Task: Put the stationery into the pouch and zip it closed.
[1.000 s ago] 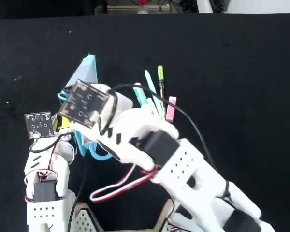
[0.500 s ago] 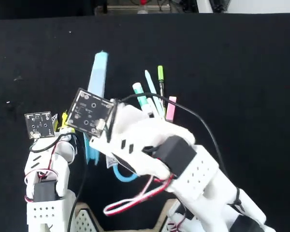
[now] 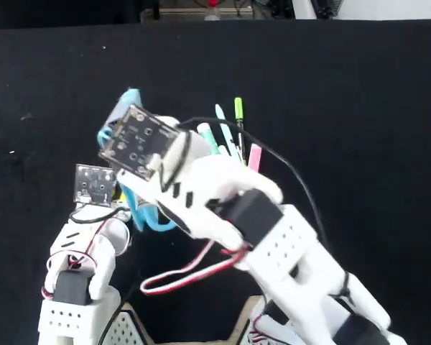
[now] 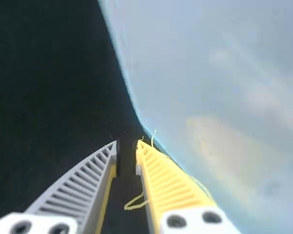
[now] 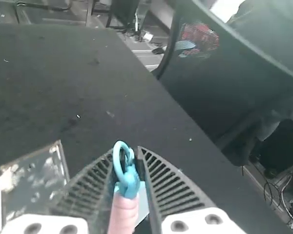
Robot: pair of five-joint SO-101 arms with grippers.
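Just now, in the high view, the light blue fabric pouch [image 3: 127, 103] has dropped from the tall, stretched strip it made half a second ago into a short, bunched shape beyond the wrist of the right arm [image 3: 294, 248]. The left arm [image 3: 100, 241] has swung in closer to it. I read this as the pouch being re-gripped rather than filled. The loose bundle of green, teal and white pens [image 3: 231, 144] and the small pink block [image 3: 255, 156] lie on the black worktop [image 3: 359, 93] just beside that wrist, outside the pouch. A curl of bright blue strap [image 3: 145, 215] hangs between the two arms.

From the left wrist view, the left end effector [image 4: 126, 145] has its grey and yellow fingers drawn almost together, with only a dark slit between them. Only a thin yellow thread shows in that slit. The pouch [image 4: 215, 73] runs right alongside the yellow finger (whether it touches is hard to tell).

In the right wrist view, the right end effector [image 5: 124, 153] is clamped on a teal ring-shaped pull [image 5: 122, 173], held up above the worktop [image 5: 63, 83].

I cannot tell what, if anything, is inside the pouch. With the pens I can see all lying outside it, loading looks unstarted and zipping further off.
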